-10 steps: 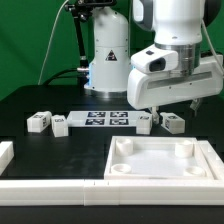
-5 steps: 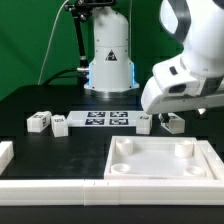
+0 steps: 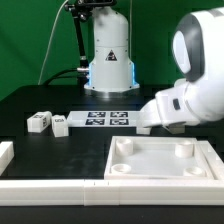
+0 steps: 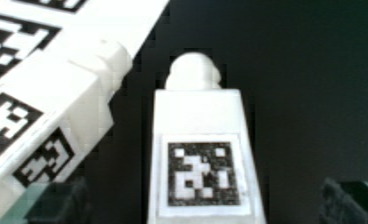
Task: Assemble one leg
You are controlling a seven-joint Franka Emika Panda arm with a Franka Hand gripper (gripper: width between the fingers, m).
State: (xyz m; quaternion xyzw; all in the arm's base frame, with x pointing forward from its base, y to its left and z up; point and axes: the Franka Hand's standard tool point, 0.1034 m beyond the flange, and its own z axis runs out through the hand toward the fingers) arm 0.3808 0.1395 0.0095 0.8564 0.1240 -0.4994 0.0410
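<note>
Early going: the gripper [image 4: 202, 198] holds its jaws open astride the small white tagged plastic leg [image 4: 202, 130], ungrasped, at twelve o'clock of the legless large white square panel [image 3: 160, 160].

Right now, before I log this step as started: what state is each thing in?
Leg: lying loose, tag up, not gripped.
Gripper: open, fingers either side of the leg.
Panel: lying flat, visible sockets up and empty.
Spare legs: lying loose, untouched.
</note>
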